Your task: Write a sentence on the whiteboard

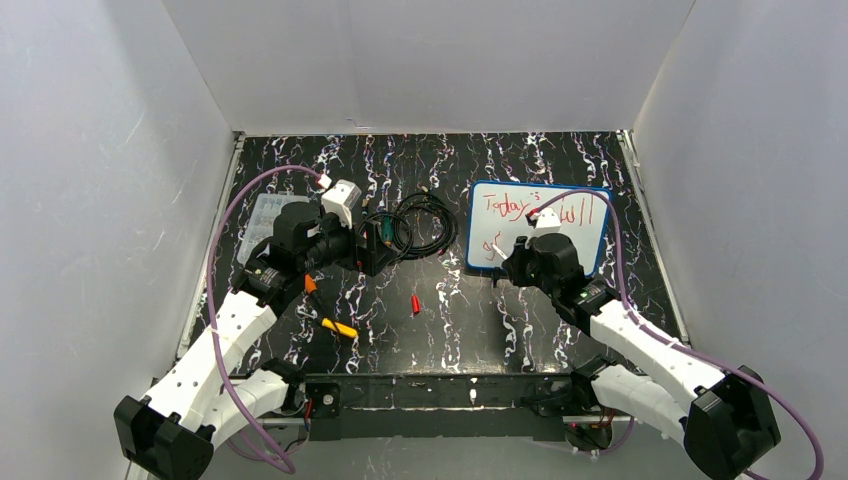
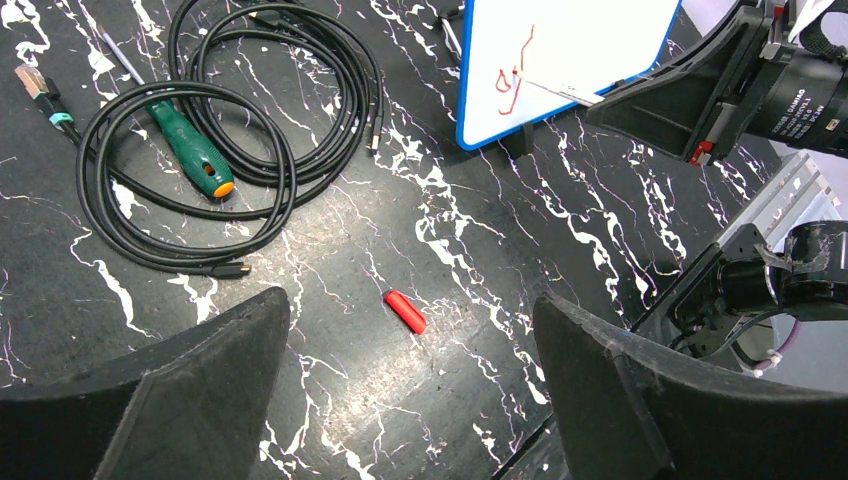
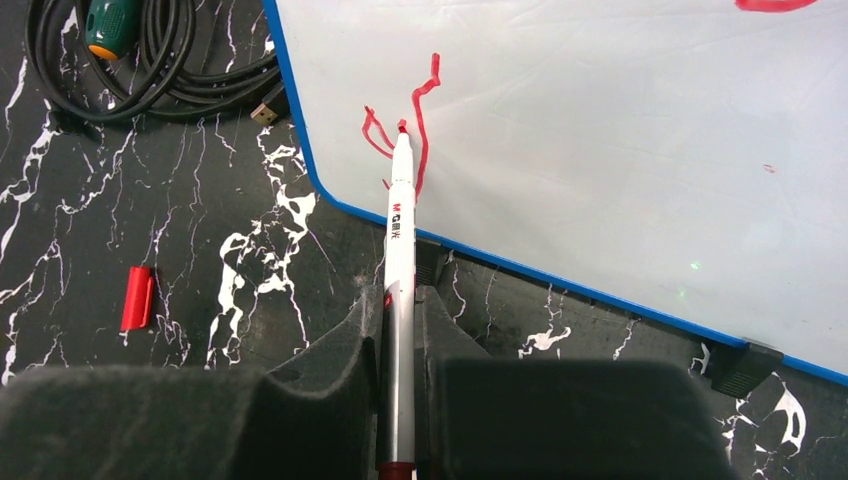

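Around your work lay a coil of black cable (image 2: 200, 150) with a green-handled screwdriver (image 2: 190, 148) resting across it, just left of the whiteboard (image 1: 585, 215). A small red cap (image 2: 405, 311) sat alone on the dark marbled table (image 1: 470, 330), well apart from the board's near corner. By your left arm there was a yellow and orange tool (image 1: 338, 327), and a clear plastic box (image 1: 262, 212) at the far left, partly behind that arm. Your left gripper (image 2: 410, 300) hung by the left edge of the cable coil with its jaws wide apart and nothing between them. Nothing stood between the board and your right gripper (image 3: 400, 300), which was clamped on a white marker (image 3: 400, 240).

The whiteboard stood on the right half of the table, towards the back, on small black feet. It was white with a thin blue frame and rounded corners. The sentence (image 1: 505, 205) was in red: "Today's" on the top line, with more letters after it. At the lower left were a few red strokes, and the marker's red tip touched the board right among them.

From above, your right wrist covered the lower middle of the board and part of the top line, so you could not read the later letters with certainty. The lower strokes made no clear word. The right wrist view cut off the board's top and right side
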Robot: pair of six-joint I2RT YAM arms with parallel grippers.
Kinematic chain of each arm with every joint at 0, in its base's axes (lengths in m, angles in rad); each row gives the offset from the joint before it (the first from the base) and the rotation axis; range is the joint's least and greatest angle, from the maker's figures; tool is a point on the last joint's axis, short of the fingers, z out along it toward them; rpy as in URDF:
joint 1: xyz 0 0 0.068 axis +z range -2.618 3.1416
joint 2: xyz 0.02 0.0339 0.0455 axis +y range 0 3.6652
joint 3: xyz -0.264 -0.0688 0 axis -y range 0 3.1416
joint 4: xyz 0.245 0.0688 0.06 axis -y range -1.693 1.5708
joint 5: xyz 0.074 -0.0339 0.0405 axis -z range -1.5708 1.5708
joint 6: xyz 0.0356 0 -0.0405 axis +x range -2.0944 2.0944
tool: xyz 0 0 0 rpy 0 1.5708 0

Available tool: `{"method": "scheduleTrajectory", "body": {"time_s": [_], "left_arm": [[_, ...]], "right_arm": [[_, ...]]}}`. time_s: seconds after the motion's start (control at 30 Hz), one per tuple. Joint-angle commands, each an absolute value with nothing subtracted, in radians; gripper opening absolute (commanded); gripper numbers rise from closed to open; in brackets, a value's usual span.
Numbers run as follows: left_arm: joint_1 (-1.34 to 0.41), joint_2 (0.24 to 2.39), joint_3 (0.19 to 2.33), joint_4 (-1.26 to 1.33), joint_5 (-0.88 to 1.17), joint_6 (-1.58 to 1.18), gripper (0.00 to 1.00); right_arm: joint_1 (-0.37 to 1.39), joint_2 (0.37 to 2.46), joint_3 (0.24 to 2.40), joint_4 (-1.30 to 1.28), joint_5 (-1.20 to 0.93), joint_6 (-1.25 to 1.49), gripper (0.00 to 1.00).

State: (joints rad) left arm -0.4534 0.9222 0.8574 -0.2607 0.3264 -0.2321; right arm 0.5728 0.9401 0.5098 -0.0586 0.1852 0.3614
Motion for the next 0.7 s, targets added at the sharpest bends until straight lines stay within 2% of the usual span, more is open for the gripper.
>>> {"method": "scheduleTrajectory", "body": {"time_s": [0.0, 0.23, 0.43, 0.67], "left_arm": [[-0.451, 0.914, 0.848, -0.253, 0.334, -0.23, 0.9], [-0.451, 0.915, 0.848, -0.253, 0.327, -0.232, 0.9], [-0.45, 0.911, 0.848, -0.256, 0.309, -0.231, 0.9], [-0.447, 0.898, 0.846, -0.261, 0.277, -0.218, 0.9]], "right_arm": [[0.574, 0.945, 0.548, -0.095, 0.267, 0.36, 0.01], [0.574, 0.92, 0.55, -0.136, 0.309, 0.357, 0.01], [0.574, 0.862, 0.557, -0.149, 0.245, 0.334, 0.01], [0.567, 0.741, 0.564, -0.261, 0.378, 0.316, 0.01]]}}
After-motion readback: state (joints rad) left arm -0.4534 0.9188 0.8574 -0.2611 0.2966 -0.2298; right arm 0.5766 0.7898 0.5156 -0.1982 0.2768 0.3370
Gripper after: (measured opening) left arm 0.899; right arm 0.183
